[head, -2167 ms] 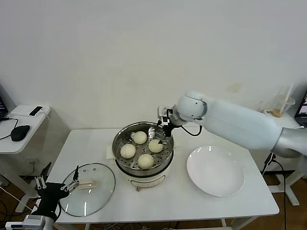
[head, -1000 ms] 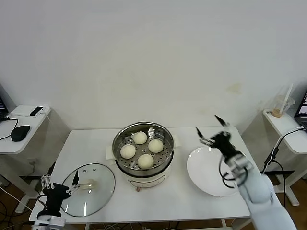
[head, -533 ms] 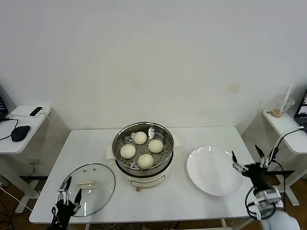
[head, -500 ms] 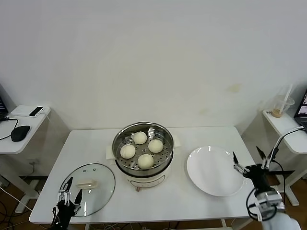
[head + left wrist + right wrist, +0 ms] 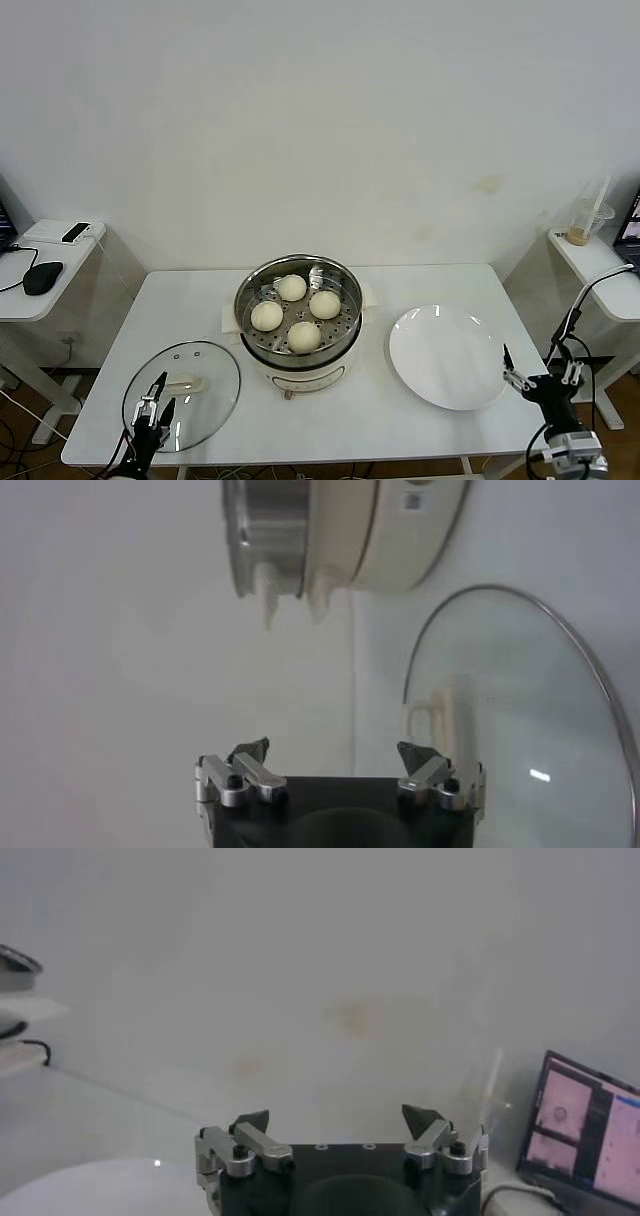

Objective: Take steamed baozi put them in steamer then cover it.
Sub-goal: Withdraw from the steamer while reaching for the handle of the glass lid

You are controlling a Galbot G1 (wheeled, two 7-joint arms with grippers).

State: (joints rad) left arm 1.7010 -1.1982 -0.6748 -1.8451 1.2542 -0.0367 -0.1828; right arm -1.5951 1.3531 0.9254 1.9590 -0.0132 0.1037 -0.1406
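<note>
A white rectangular bench (image 5: 420, 420) stands against a plain pale wall, seen from above and in front.

The steamer (image 5: 299, 310), a round shiny steel pot on a white electric base, sits near the middle of the bench, a little toward the back edge. Its perforated tray holds all four steamed baozi (image 5: 304, 335), smooth cream-white domes set in a loose diamond, close together but not stacked. The pot is uncovered.

The cover (image 5: 186, 394), a round clear glass lid with a metal rim and a cream-white oblong handle at its centre, lies flat at the front left corner of the bench, just beside the steamer's base.

A flat white plate (image 5: 448, 356) lies toward the right edge of the bench, just beside the steamer, with nothing on it.

The left end effector (image 5: 153, 410) is low at the front edge of the bench, over the near rim of the cover. Its two fingers stand wide apart and hold nothing. In the left wrist view the same end effector (image 5: 337, 770) shows spread fingertips, with the cover's handle and glass and the steamer's base beyond them.

The right end effector (image 5: 543, 379) is low beyond the right edge of the bench, near the front right corner and just past the plate's rim. Its fingers are also spread wide and empty. The right wrist view shows these spread fingertips (image 5: 250, 1122) against the pale wall.

A small white side table (image 5: 30, 290) with a dark computer mouse (image 5: 41, 277) stands to the left of the bench.
</note>
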